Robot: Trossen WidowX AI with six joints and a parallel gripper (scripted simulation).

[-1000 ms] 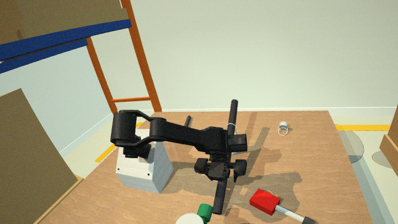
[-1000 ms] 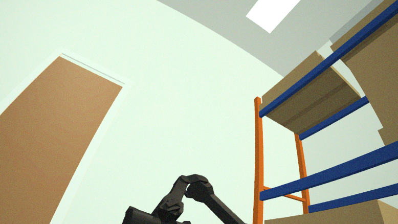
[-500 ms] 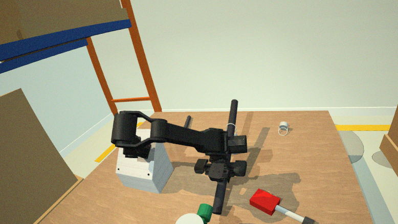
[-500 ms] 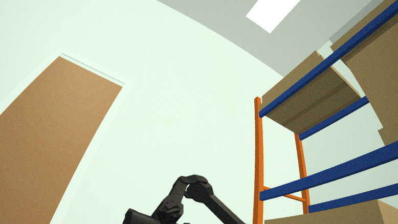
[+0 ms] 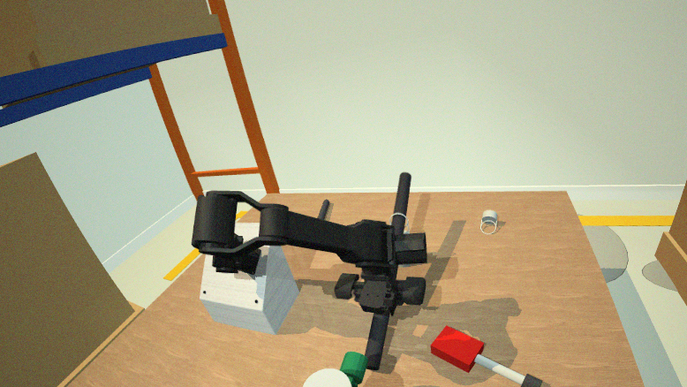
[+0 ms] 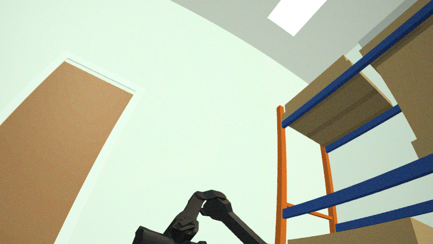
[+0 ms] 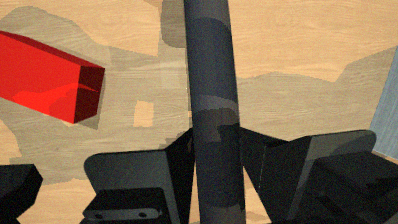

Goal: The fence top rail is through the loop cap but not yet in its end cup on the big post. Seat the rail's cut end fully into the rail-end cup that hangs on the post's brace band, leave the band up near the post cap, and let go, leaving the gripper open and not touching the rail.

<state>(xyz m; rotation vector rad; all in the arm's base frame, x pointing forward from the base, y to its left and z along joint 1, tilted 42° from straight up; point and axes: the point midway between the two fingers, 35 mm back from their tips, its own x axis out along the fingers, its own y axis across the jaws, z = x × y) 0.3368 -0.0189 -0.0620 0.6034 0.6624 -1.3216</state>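
Observation:
The dark rail runs from the back towards the front, above the table. My gripper is shut on the rail between its middle and near end, one finger on each side. A thin pale ring, seemingly the loop cap, surrounds the rail farther back; my arm partly hides it. The green rail-end cup is beside the white post cap at the front edge of the top view. The rail's near end appears just right of the cup, outside it. The brace band is not clearly visible.
A red block-headed mallet lies right of the rail. A pale block stands to the left. A small white-and-grey ringed fitting lies at the back right. A short dark rod is behind my arm.

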